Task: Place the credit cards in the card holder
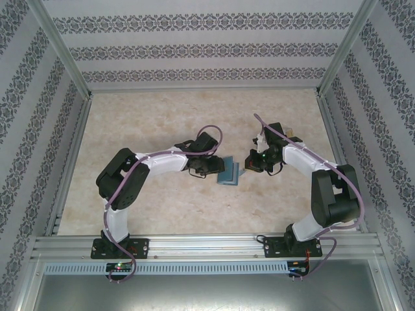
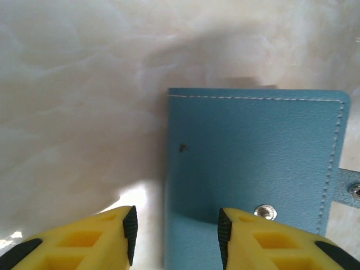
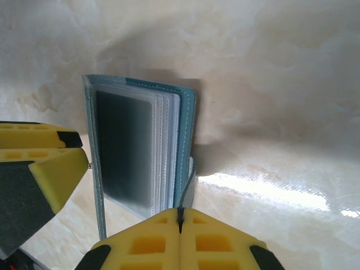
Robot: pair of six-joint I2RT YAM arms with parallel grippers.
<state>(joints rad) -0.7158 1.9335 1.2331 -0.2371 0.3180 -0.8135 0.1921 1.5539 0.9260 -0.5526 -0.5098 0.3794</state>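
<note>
Room was plentiful: you had bare surface [image 1: 194, 116] on the far, left and near sides of the card holder [image 1: 228, 175], which sat mid-surface, well apart from the metal rails [image 1: 68, 162] at the edges. Your two arms met over it, one from each side. Your right pincer [image 3: 180, 216] was clamped tight on a thin teal edge of the holder, which stood open. Your left pincer [image 2: 175, 236] stood partly open astride the cover's edge, one finger over the teal cover beside one metal snap stud [image 2: 265, 211]. Inside you could see no card in the front clear sleeve, with several more sleeves stacked behind it.
</note>
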